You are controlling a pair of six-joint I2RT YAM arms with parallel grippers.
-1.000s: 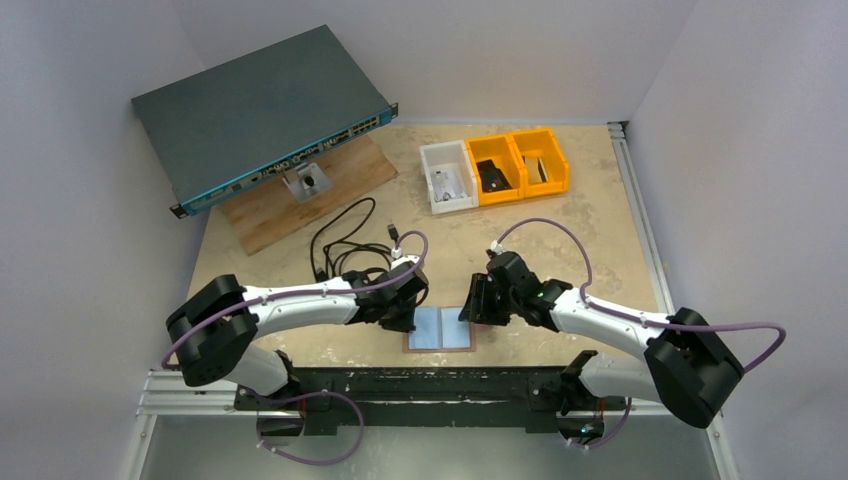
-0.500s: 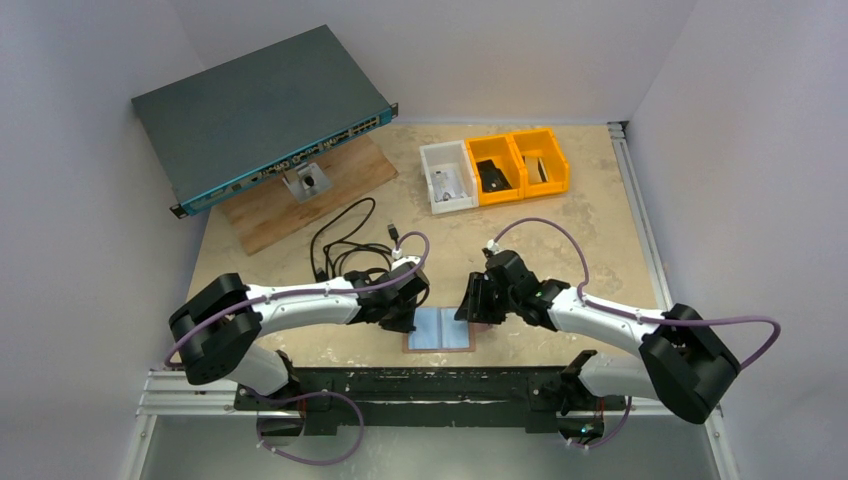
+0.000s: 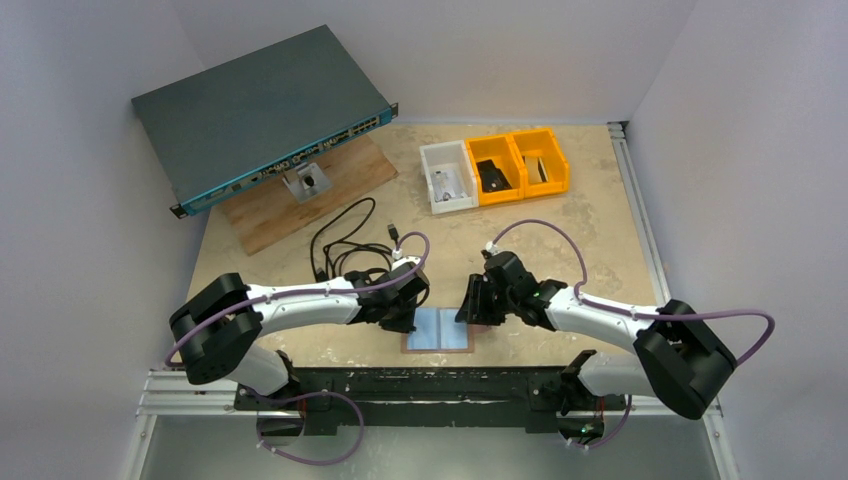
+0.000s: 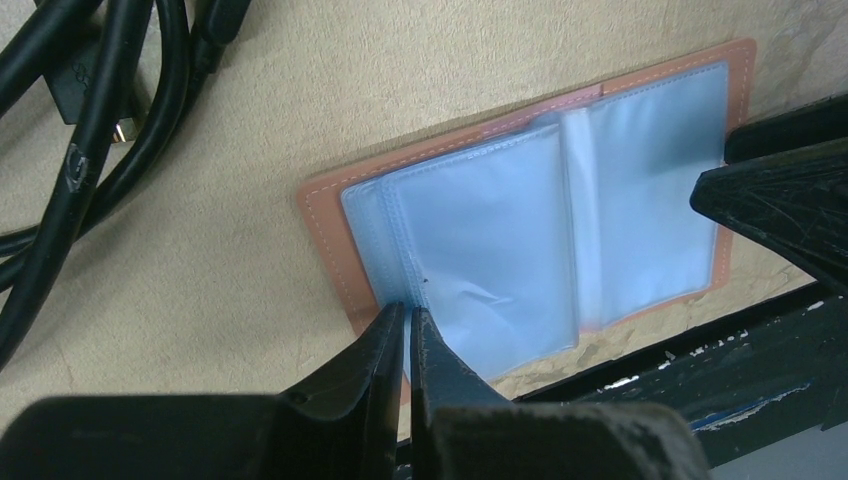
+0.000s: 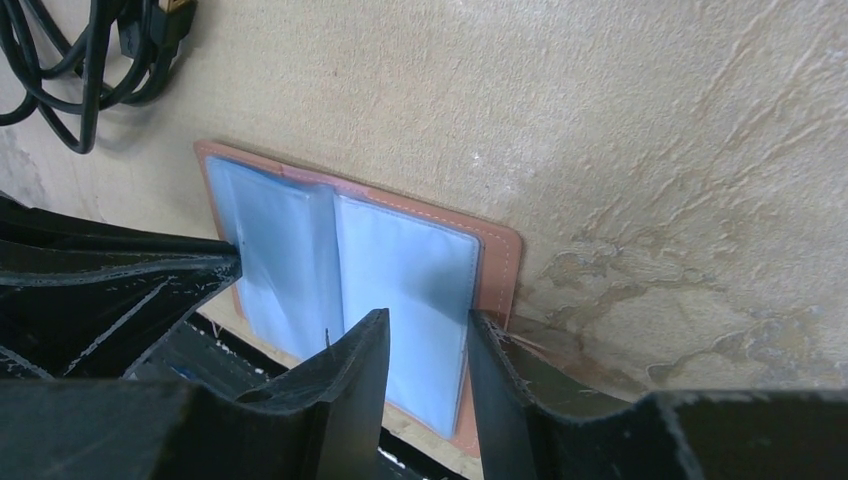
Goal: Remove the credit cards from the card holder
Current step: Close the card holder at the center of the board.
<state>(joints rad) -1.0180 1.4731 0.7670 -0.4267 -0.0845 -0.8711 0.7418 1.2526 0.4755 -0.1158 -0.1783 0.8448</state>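
The card holder (image 3: 440,330) lies open and flat near the table's front edge, with a reddish-brown rim and pale blue clear pockets facing up. It also shows in the left wrist view (image 4: 520,230) and in the right wrist view (image 5: 400,270). No credit cards show apart from the pockets. My left gripper (image 3: 412,318) is shut on the left edge of a clear pocket sheet (image 4: 408,312). My right gripper (image 3: 472,305) is open, its fingers straddling the right pocket's outer edge (image 5: 428,318), one over the pocket and one over the rim.
A tangle of black cables (image 3: 350,250) lies just behind the left gripper. A network switch (image 3: 260,110) rests on a wooden board (image 3: 300,200) at the back left. A white bin (image 3: 447,177) and orange bins (image 3: 520,163) stand at the back. The black front rail (image 3: 420,385) runs just before the holder.
My right gripper has shifted slightly left onto the card holder's right side. The left gripper and the holder have stayed put.
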